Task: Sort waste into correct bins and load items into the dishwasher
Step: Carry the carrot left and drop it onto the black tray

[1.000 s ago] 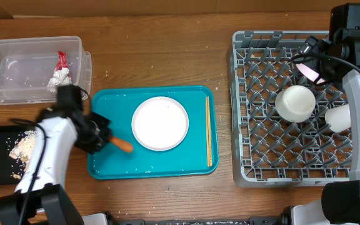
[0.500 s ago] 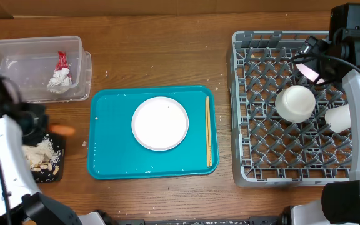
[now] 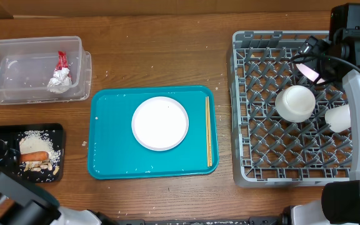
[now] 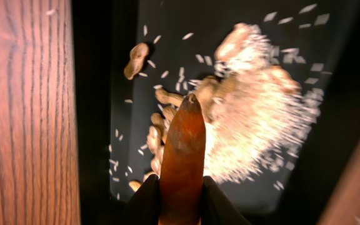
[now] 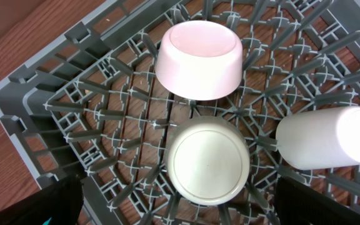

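And the left pincer (image 4: 180,199) grips the carrot piece (image 4: 183,147) by its butt, long axis running straight up the frame, tip over the food scraps (image 4: 255,119) inside the black tray (image 4: 330,37); the right pincer (image 5: 180,203) hangs spread over the dish rack (image 5: 17,100), so the drop looks like the left's job

A grey dish rack (image 3: 237,125) suggests a kitchen.
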`<state>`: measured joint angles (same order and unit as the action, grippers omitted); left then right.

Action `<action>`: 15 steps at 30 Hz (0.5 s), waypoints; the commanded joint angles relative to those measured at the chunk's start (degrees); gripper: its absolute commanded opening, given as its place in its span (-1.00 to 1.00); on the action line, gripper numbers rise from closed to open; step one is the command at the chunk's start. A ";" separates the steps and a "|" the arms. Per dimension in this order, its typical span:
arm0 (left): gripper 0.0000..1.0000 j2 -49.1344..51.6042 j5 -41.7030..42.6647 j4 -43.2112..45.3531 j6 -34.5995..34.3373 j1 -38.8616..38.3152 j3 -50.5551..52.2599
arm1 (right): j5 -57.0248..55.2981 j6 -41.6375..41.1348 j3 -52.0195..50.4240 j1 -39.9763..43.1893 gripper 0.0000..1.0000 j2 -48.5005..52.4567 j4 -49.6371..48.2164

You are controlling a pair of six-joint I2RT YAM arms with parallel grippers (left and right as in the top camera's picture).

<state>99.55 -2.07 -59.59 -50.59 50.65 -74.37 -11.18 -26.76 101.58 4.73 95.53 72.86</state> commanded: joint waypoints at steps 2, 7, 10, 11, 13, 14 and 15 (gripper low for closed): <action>-0.61 5.49 -1.31 1.01 -0.39 0.22 -0.79 | -0.79 -0.07 1.01 -0.11 1.00 -1.16 -0.31; -0.26 6.97 -1.36 2.47 -0.17 0.22 -0.79 | -0.79 -0.07 1.01 -0.11 1.00 -1.16 -0.31; 0.00 6.93 -1.29 4.02 1.55 0.22 -0.81 | -0.79 -0.07 0.98 -0.11 1.00 -1.16 -0.31; 0.04 6.95 -1.29 4.22 2.10 0.22 -0.81 | -0.79 -0.07 1.01 -0.11 1.00 -1.16 -0.31; 0.06 6.95 -1.31 4.46 2.67 0.22 -0.81 | -0.79 -0.07 0.98 -0.11 1.00 -1.16 -0.31; 0.06 6.93 -0.92 4.61 2.84 0.22 -0.81 | -0.79 -0.07 1.01 -0.11 1.00 -1.16 -0.31; 0.06 6.93 -0.20 4.57 2.91 0.22 -0.96 | -0.79 -0.07 0.98 -0.11 1.00 -1.16 -0.31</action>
<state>106.21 -2.42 -55.13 -49.23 50.68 -74.37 -11.18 -26.74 101.58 4.73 95.53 72.88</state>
